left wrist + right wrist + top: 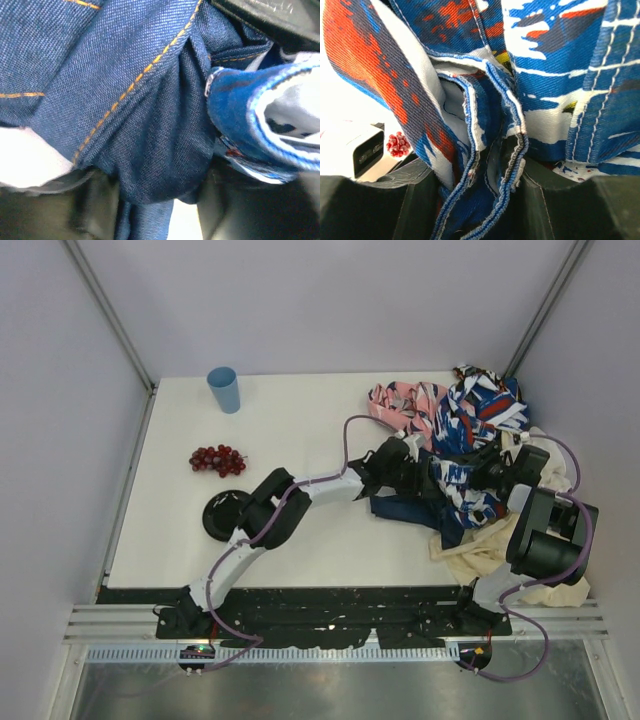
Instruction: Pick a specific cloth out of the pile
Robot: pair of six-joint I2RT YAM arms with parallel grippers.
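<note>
The pile (pixel 470 425) of mixed fabrics lies at the right side of the table. The dark navy cloth (pixel 400 508) sticks out of its near left side and fills the left wrist view (pixel 150 125), showing orange stitching. My left gripper (pixel 415 475) is pushed into the pile; a bunched fold of navy fabric sits between its fingers (pixel 157 210). My right gripper (pixel 487 472) is shut on folds of the blue-white-red patterned cloth (pixel 560 75), whose hem runs between its fingers (pixel 480 200). That patterned cloth also shows in the left wrist view (pixel 260 115).
A pink patterned cloth (pixel 405 400) lies at the pile's far left and cream fabric (pixel 480 550) at its near right. A blue cup (pixel 224 390) stands at the back left. Red grapes (pixel 217 459) and a black round dish (pixel 222 515) lie left of the arms.
</note>
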